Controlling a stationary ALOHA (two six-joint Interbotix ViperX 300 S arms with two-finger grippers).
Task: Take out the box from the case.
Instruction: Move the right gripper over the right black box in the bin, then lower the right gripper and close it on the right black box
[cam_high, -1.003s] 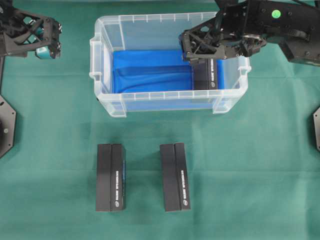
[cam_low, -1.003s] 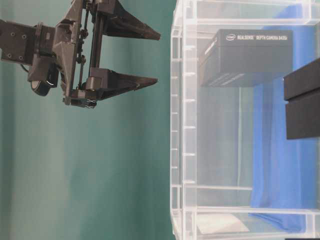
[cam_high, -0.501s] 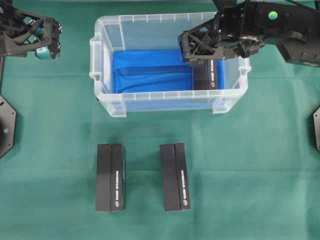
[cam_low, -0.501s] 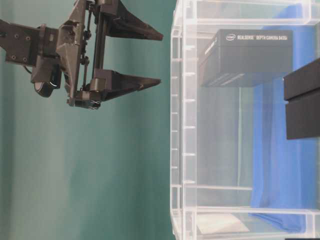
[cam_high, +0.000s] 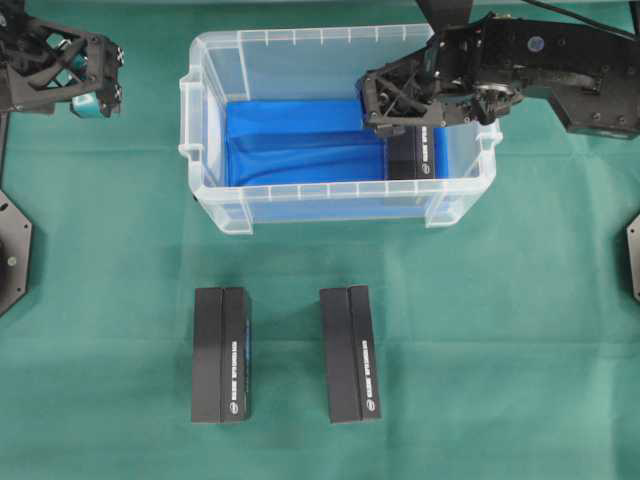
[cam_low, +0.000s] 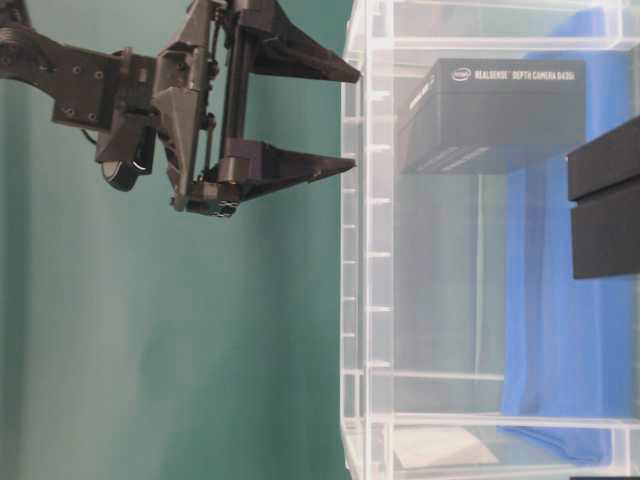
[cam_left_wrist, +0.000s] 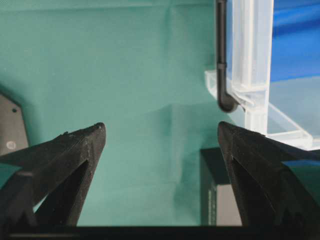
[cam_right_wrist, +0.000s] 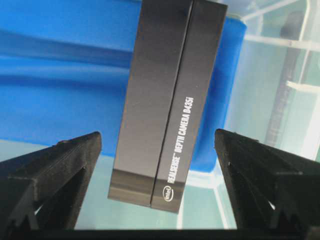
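One box (cam_high: 415, 155) remains inside the case (cam_high: 340, 205), lying flat on the blue lining at the right end, close to the right wall; two more boxes (cam_high: 221, 355) lie on the table (cam_high: 520, 330) in front, well apart from the case. My right gripper (cam_high: 372, 112) hangs over the case above this box, jaws spread wide and holding nothing; in the wrist view the box sits between the two fingers (cam_right_wrist: 55, 165), slightly tilted against their line, printed side facing up. To do this step well I judge: turn the wrist a little so the jaws square up with the long sides, descend straight so neither finger catches the ribbed rim or the near wall, and close across the narrow width near the middle of the box. Risk: the finger on the wall side has little room. Lift vertically until clear of the rim before moving outward. My left gripper (cam_left_wrist: 160, 135) is parked outside the left end of the case, also released and empty.
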